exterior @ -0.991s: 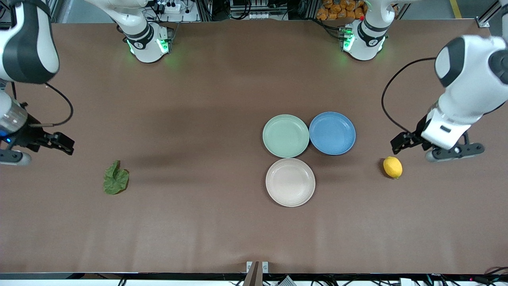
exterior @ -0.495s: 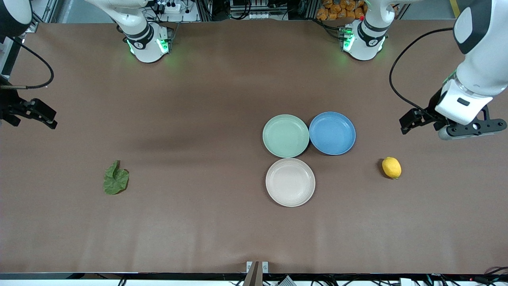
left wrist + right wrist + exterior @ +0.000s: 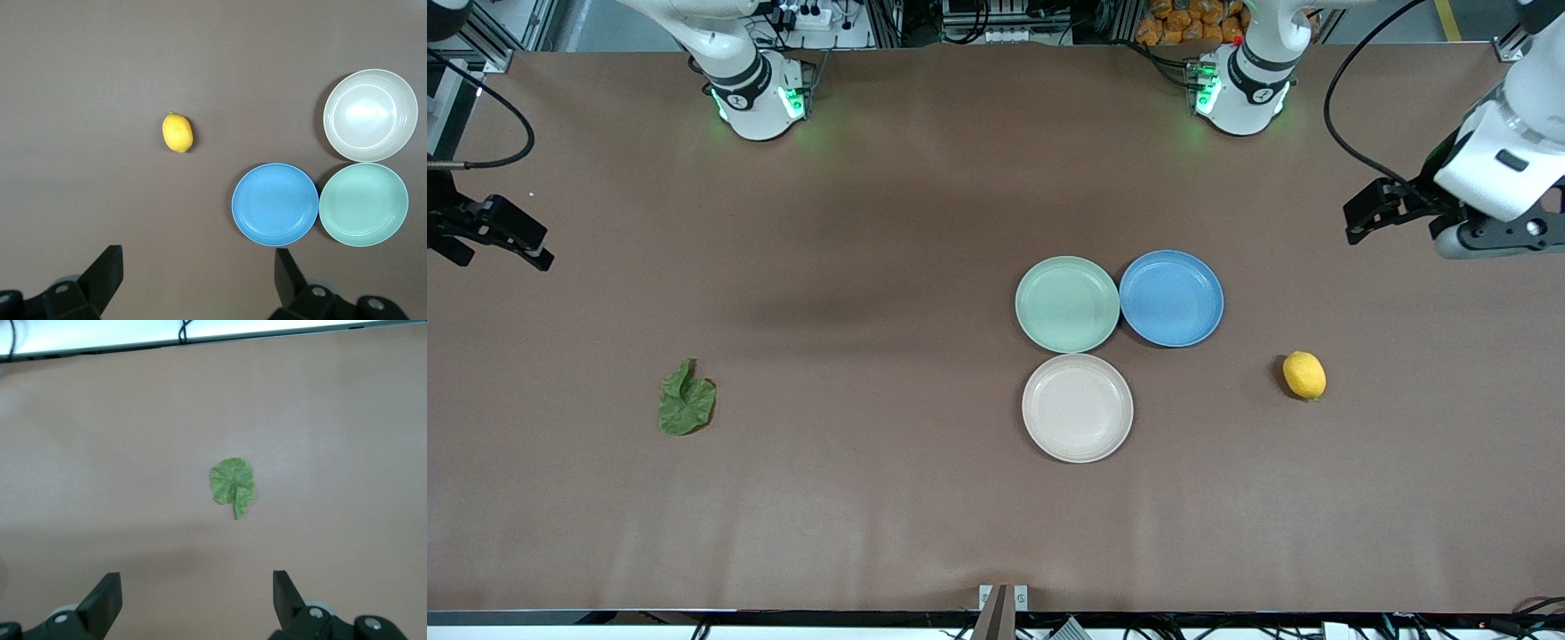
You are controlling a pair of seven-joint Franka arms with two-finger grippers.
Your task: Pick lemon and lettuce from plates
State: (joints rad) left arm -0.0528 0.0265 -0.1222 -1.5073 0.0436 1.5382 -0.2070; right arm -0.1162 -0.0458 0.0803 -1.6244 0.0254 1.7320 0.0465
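On bare brown tabletop point(image 3: 889, 516), off empty mint plate point(image 3: 1067, 304) and cream plate point(image 3: 1078, 408): yellow oval lemon point(image 3: 1304, 374), crinkled green lettuce leaf point(image 3: 686, 399); my left gripper point(image 3: 197, 277) and right gripper point(image 3: 197, 600) hang released, task apparently complete.

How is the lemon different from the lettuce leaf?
The lemon is bright yellow; the lettuce is dark green. The lemon is a plump oval with a pointed tip; the lettuce is a flat, crinkled leaf with a short stem. The lemon lies toward the left arm's end of the table; the lettuce lies toward the right arm's end. Both rest on the bare table, on no plate, and no hand touches either.
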